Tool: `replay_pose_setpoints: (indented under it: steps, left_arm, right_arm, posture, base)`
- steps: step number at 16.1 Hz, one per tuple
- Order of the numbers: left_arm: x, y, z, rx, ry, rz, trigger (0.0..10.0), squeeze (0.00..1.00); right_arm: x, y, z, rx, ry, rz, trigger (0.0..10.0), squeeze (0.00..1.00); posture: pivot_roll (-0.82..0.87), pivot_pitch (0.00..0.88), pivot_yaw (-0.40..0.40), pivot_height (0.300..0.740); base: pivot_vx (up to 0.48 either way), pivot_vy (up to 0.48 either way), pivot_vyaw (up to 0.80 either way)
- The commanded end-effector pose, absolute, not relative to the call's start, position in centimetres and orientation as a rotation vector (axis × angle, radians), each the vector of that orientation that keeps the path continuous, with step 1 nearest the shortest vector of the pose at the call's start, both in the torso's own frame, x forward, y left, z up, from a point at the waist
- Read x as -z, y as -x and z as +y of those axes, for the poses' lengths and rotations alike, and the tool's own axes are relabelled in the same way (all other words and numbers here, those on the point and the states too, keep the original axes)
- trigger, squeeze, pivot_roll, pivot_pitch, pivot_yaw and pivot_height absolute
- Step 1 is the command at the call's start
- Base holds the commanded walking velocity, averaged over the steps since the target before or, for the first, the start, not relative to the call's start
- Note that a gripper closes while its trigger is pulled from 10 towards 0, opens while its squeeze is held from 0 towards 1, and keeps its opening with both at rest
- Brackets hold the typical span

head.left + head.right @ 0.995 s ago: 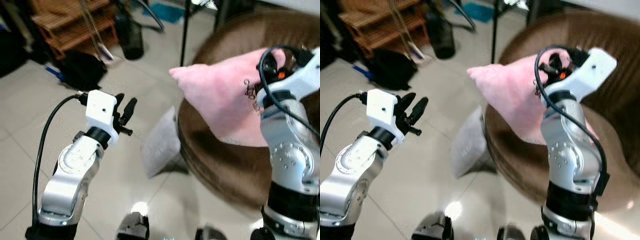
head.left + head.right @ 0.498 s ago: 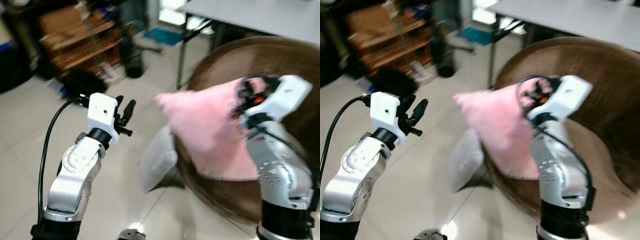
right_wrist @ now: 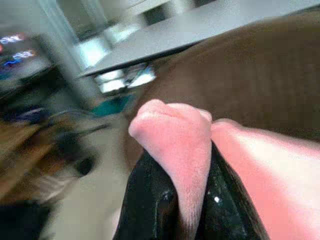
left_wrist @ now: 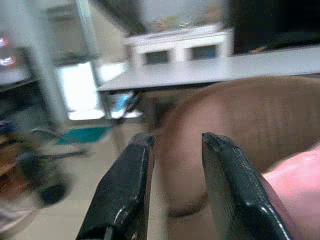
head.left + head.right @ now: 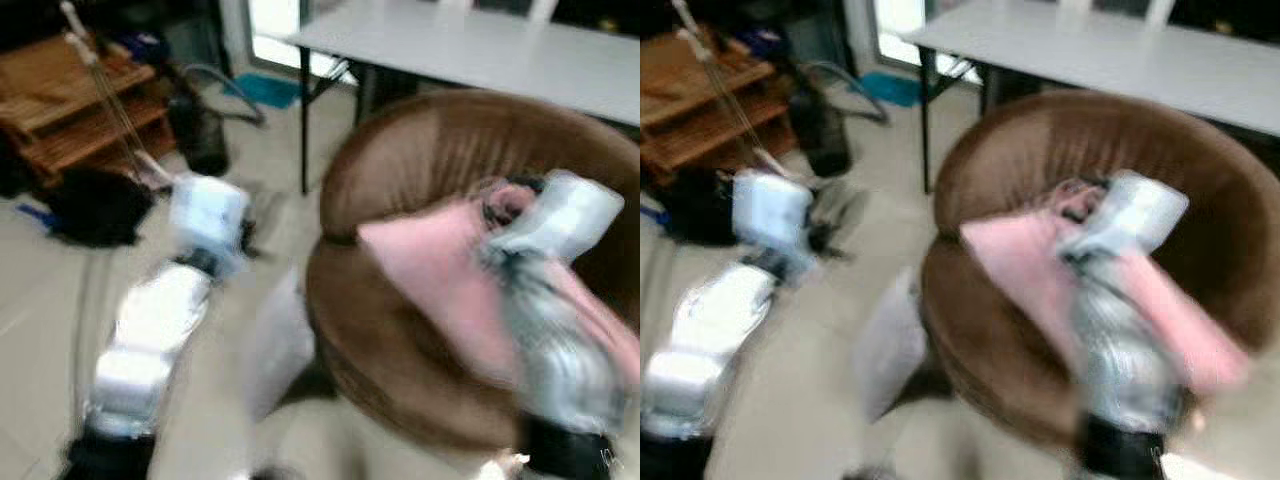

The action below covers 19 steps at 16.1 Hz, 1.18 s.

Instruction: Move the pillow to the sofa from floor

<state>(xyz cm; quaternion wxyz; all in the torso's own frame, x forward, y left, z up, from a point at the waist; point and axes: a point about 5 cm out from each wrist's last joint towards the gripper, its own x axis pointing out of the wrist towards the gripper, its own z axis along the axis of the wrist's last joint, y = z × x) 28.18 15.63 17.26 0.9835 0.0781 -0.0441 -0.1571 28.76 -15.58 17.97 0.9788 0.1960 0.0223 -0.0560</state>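
While blurred, right gripper clamped on pink pillow, over brown sofa

the sofa sits at two o'clock, the pillow over its seat in the right gripper. a table stands behind at twelve. a second cushion lies on the floor against the sofa's left side.

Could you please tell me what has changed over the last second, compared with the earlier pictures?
The camera swung toward the brown sofa, blurring the picture. The right gripper has carried the pink pillow from the sofa's edge to over its seat. It stays clamped on the pillow; the left gripper stays open and empty, and the grey cushion remains on the floor.
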Motion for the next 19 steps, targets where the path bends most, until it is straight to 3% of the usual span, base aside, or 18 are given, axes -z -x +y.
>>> replay_pose_setpoints:
  steps: [1, 6, 12, 19]
  left_arm:
    - [-18.0, -28.2, 14.1, 0.378, -0.154, -0.126, 10.0, 0.0]
    - [-17.8, -28.2, 13.7, 0.412, -0.16, -0.121, 10.0, 0.0]
    - [-17.5, -28.2, 13.3, 0.435, -0.159, -0.112, 10.0, 0.0]
    - [-17.0, -27.4, 13.3, 0.544, -0.25, -0.087, 10.0, 0.0]
  right_arm:
    - [-18.8, -28.4, -17.2, 0.163, -0.364, -0.004, 10.0, 0.0]
    - [-17.7, -28.1, -18.2, 0.229, -0.366, 0.038, 10.0, 0.0]
    - [-17.9, -27.9, -18.3, 0.228, -0.338, 0.041, 10.0, 0.0]
    - [-19.9, -28.1, -17.0, 0.067, -0.285, 0.035, 10.0, 0.0]
  posture:
    - [0.06, 0.0, 0.03, 0.74]
    - [0.06, 0.0, 0.041, 0.74]
    - [0.05, 0.0, 0.041, 0.74]
    - [0.06, 0.034, 0.03, 0.74]
  base:
    - [0.304, 0.0, -0.43]
    - [0.306, 0.0, -0.08]
    - [0.294, 0.0, -0.8]
    - [0.036, 0.0, 0.0]
